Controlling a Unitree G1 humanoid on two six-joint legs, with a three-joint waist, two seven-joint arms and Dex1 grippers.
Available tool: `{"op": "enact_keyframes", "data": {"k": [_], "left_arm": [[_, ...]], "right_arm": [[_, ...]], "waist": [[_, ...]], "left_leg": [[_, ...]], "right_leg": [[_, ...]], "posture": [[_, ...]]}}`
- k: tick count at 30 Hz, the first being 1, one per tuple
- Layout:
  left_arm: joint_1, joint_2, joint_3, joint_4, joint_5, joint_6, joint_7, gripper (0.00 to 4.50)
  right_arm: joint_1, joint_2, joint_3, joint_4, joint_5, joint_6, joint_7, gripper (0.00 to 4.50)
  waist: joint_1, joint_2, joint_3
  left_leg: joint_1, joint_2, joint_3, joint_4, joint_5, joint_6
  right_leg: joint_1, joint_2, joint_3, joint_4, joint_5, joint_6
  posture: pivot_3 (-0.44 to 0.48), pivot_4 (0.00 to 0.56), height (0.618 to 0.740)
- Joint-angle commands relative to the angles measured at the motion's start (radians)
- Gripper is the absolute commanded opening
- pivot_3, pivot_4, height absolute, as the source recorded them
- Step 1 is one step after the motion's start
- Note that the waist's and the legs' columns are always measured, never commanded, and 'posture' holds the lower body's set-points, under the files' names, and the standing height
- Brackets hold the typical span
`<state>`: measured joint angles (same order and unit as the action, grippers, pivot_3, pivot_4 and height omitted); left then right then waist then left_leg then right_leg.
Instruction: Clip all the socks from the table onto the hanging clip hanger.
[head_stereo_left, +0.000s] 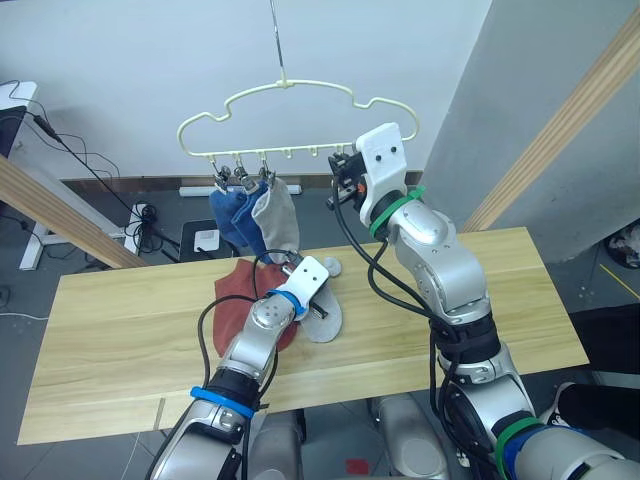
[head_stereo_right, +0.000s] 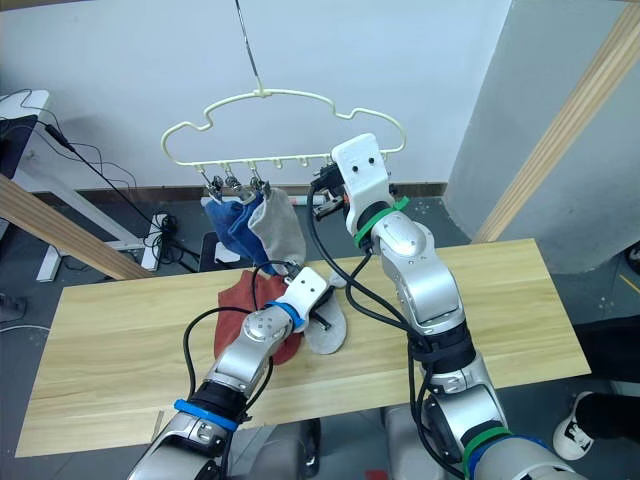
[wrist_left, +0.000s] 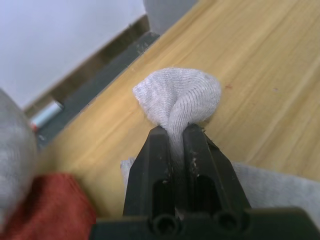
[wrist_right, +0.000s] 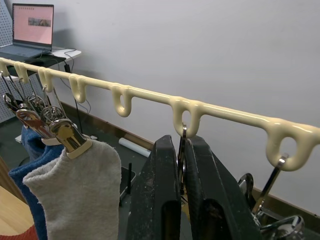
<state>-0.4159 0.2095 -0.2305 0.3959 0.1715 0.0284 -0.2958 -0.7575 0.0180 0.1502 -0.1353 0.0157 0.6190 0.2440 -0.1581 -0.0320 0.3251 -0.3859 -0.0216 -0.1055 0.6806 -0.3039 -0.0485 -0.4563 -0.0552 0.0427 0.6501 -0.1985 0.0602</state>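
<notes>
The pale yellow-green clip hanger (head_stereo_left: 290, 118) hung by its hook above the far edge of the long wooden table (head_stereo_left: 480, 290). Three socks hung from clips at its left end: two blue socks (head_stereo_left: 232, 215) and one grey sock (head_stereo_left: 275, 220). The right wrist view showed what the head views did not: the right gripper (wrist_right: 182, 165) had its two black fingers pressed together on a metal clip (wrist_right: 182, 150) under the bar. The left wrist view showed the left gripper (wrist_left: 174, 150) clamped on a bunched light grey sock (wrist_left: 180, 97) lying on the tabletop. Just left of it lay the rust-red socks (head_stereo_left: 245, 300), touching the grey one
</notes>
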Motion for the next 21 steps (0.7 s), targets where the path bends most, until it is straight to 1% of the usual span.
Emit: {"op": "enact_keyframes", "data": {"k": [1,8,16,21], "left_arm": [[-0.063,0.017,-0.008,-0.026,0.066,-0.194,0.079,0.01],[-0.120,0.018,-0.003,0.002,0.119,-0.348,0.162,0.01],[-0.133,0.023,-0.013,-0.003,0.144,-0.456,0.161,0.01],[-0.107,0.046,0.002,-0.015,0.150,-0.507,0.162,0.01]], "right_arm": [[-0.003,0.005,0.003,-0.060,0.013,-0.008,-0.006,0.00],[-0.005,0.011,-0.001,-0.070,0.034,0.009,-0.005,0.00],[-0.002,0.012,0.001,-0.081,0.055,0.028,-0.009,0.00],[-0.001,0.009,0.003,-0.084,0.057,0.031,-0.012,0.00]], "waist": [[0.000,0.000,0.000],[-0.011,0.000,0.000],[-0.012,0.000,0.000],[-0.013,0.000,0.000]], "left_leg": [[0.000,0.000,0.000,0.000,0.000,0.000],[-0.001,0.000,0.001,0.000,0.000,0.000],[-0.001,0.000,0.001,0.000,0.000,0.000],[-0.001,0.000,0.001,0.000,0.000,0.000]], "right_leg": [[0.000,0.000,0.000,0.000,0.000,0.000],[0.000,0.000,0.000,-0.002,0.001,0.000],[0.000,0.000,0.000,-0.002,0.001,0.001],[0.000,0.000,0.000,-0.002,0.001,0.001]], "posture": [[-0.273,0.314,0.733],[-0.276,0.315,0.733],[-0.274,0.317,0.733],[-0.272,0.318,0.733]]}}
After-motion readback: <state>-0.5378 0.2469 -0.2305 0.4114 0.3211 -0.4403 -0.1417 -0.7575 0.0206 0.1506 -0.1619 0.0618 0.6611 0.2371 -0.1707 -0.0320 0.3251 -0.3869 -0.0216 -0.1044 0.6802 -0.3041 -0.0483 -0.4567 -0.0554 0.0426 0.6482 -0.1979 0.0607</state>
